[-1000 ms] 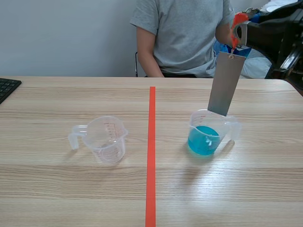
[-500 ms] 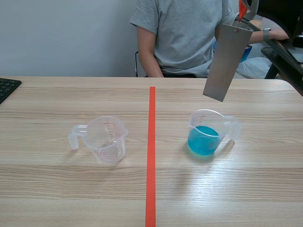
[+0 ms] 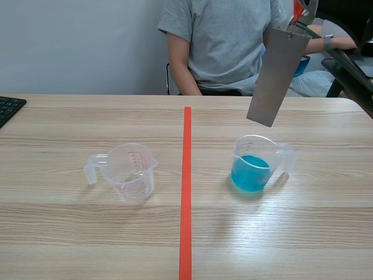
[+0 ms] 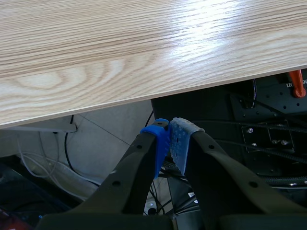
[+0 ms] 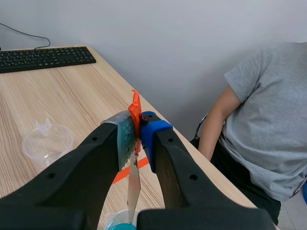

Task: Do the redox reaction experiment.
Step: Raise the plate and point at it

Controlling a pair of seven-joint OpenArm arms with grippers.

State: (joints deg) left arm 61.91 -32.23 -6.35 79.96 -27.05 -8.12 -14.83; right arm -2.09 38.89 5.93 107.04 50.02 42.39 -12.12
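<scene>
Swing is the hazard: right claw (image 5: 136, 132), clamped on the orange tag (image 5: 135, 108), hangs the metal strip (image 3: 274, 76) tilted above the blue-liquid cup (image 3: 252, 169). Lowered off-line, it could clip the rim and tip it. Left claw (image 4: 169, 139) rests closed below the worktop (image 4: 144, 48).

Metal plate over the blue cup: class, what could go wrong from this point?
1. The right gripper grips the grey metal plate only by its small orange tab; the plate hangs tilted and could swing or slip.
2. The plate hangs above the cup of blue liquid; lowered off-centre, its corner might catch the rim and tip the cup.
3. A person sits close behind, so a splash might reach them.
</scene>
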